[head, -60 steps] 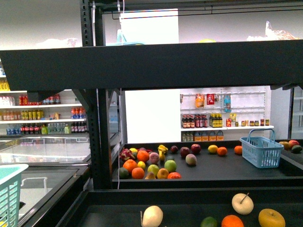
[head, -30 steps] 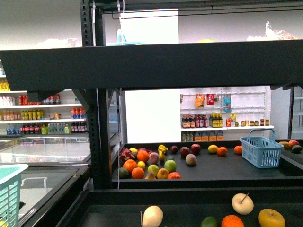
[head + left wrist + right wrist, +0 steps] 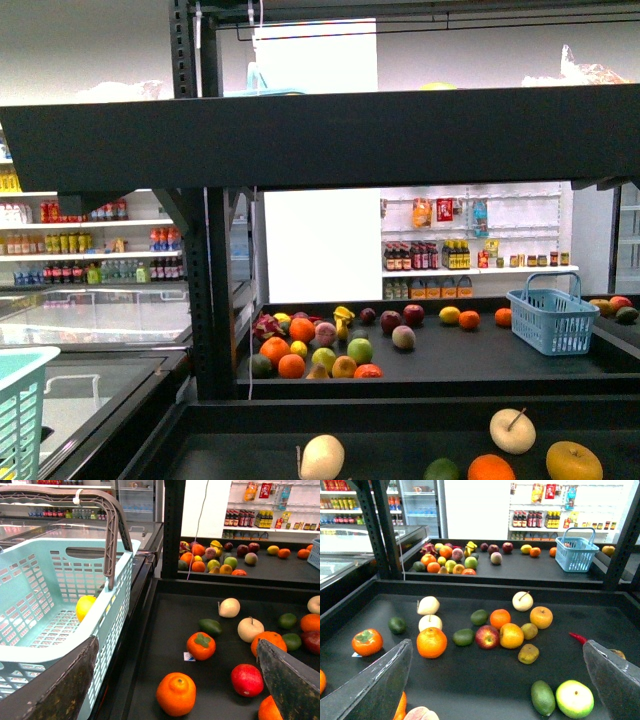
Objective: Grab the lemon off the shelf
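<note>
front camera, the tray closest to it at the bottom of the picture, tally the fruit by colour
cream fruit: 2
green fruit: 1
orange fruit: 1
yellow fruit: 1
total: 5

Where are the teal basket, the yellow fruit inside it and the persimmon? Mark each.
teal basket (image 3: 50,650), left wrist view, near rim.
yellow fruit (image 3: 85,606), left wrist view, its middle, seen through the mesh wall.
persimmon (image 3: 200,651), left wrist view, orange skin below the calyx.
</note>
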You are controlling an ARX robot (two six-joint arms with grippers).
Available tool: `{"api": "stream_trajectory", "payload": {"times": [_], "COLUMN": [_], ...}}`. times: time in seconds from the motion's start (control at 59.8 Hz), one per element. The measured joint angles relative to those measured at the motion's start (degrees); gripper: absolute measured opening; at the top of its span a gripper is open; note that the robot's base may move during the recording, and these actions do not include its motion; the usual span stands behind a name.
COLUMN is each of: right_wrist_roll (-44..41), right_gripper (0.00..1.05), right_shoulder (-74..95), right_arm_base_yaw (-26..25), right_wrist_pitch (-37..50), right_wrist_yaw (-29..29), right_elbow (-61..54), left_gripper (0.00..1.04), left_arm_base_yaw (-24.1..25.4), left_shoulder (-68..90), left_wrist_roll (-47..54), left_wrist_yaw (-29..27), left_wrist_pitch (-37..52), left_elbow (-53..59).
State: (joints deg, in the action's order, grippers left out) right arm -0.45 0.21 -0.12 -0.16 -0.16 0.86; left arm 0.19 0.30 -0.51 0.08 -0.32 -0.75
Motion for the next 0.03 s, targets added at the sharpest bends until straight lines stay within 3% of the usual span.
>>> {"api": "stream_trajectory", "payload": {"times": [0.033], "right_wrist_roll": [0.0], "right_gripper": [1.02], "right_shoulder": [0.0], "right_arm_base_yaw": [0.0], "right_wrist_pitch": [0.0], "right_wrist_yaw": [0.0], "right_elbow": [0.0], "left_gripper": [0.97], "left_arm_base_yaw": [0.0], "left_shoulder": [0.0], "left_wrist_roll": [0.0], "left_wrist_yaw": [0.0], "left_wrist_pitch": [0.0], "left_elbow": [0.0]}}
